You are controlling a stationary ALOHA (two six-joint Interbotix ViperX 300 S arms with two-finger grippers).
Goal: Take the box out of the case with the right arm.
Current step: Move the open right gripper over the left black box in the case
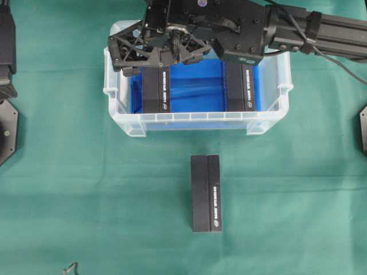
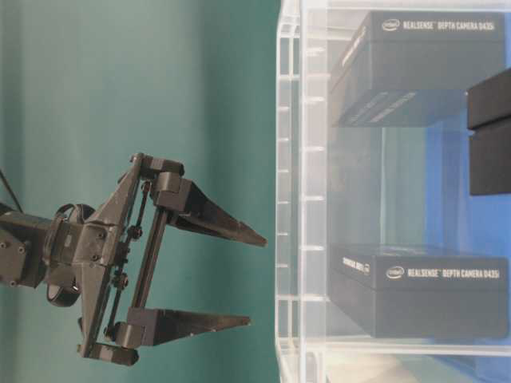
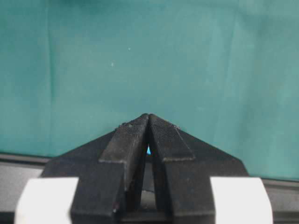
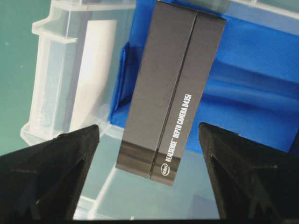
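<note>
Black RealSense camera box, the one the right tool is lined up with, stands on its long narrow edge on the blue lining at the left side of the case, close to its left wall. A second identical box lies along the right side of the case, well apart from the first, with bare blue lining between them. A third box rests outside, on the green cloth of the desk just in front of the case. The right tool hangs above the left box; in the right wrist view its two black fingers stand wide apart, one on each side of the box, touching nothing. The left tool is parked away from the case with its tips pressed together and holding nothing. The box is not yet gripped, so the grasp itself appears to be the step in hand. The main risk is the narrow gap between the box and the left wall: the outer finger could land on the clear rim or wall and shove or tip the case. A finger could also come down on top of the box instead of beside it, or a shallow grip on its smooth sides could let it slip while rising.
</note>
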